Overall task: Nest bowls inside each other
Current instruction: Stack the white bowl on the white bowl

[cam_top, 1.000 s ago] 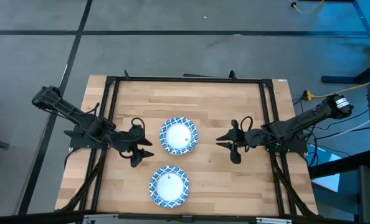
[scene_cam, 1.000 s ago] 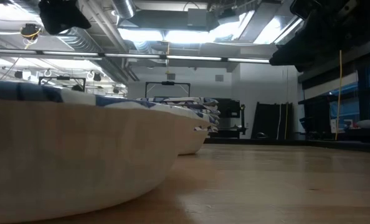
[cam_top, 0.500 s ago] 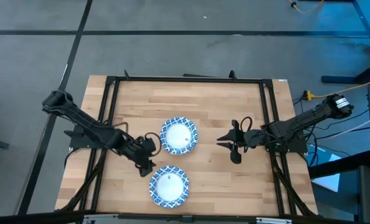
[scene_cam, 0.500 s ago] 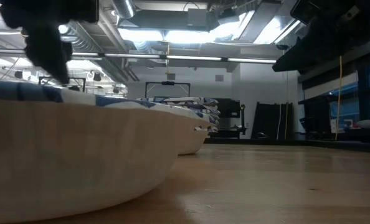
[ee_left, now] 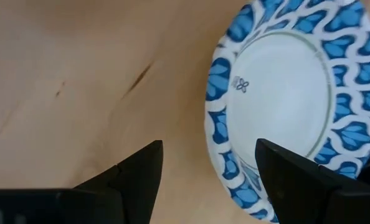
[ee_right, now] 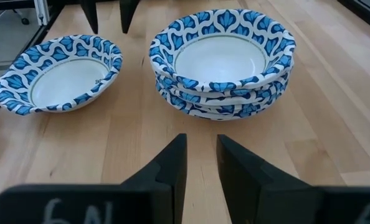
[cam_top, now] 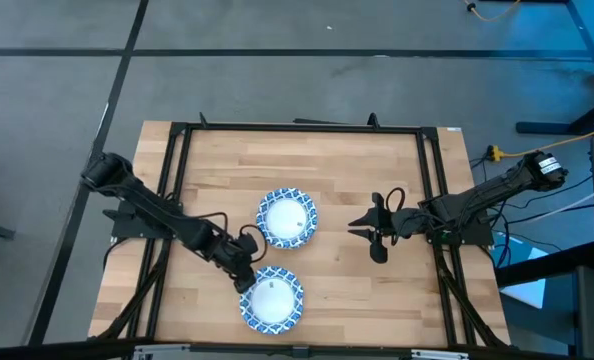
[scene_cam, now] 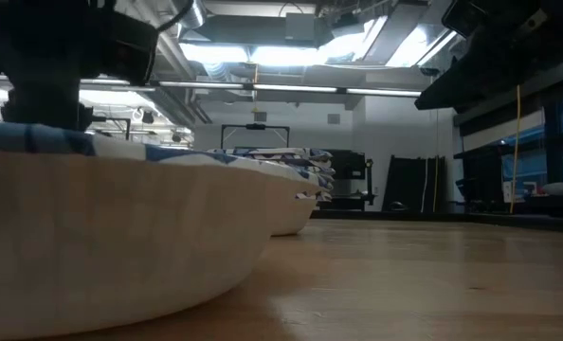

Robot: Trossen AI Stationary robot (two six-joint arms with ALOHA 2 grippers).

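Note:
A single blue-and-white bowl sits on its base near the table's near edge. A stack of several like bowls stands just beyond it. My left gripper hangs open over the single bowl's left far rim. One finger stands over the bowl's white inside and the other over the bare wood; I cannot tell whether they touch the rim. My right gripper waits to the right of the stack, pointing at it, its fingers a narrow gap apart. The right wrist view shows both the single bowl and the stack.
A black frame runs round the wooden table top. There is bare wood on the far half and to the right of the bowls. In the low view the single bowl fills the near left and the stack stands behind it.
My left gripper has moved toward the table's near edge and to the right, from beside the stack to the single bowl's left far rim, and has come down. The bowls and my right arm have kept still.

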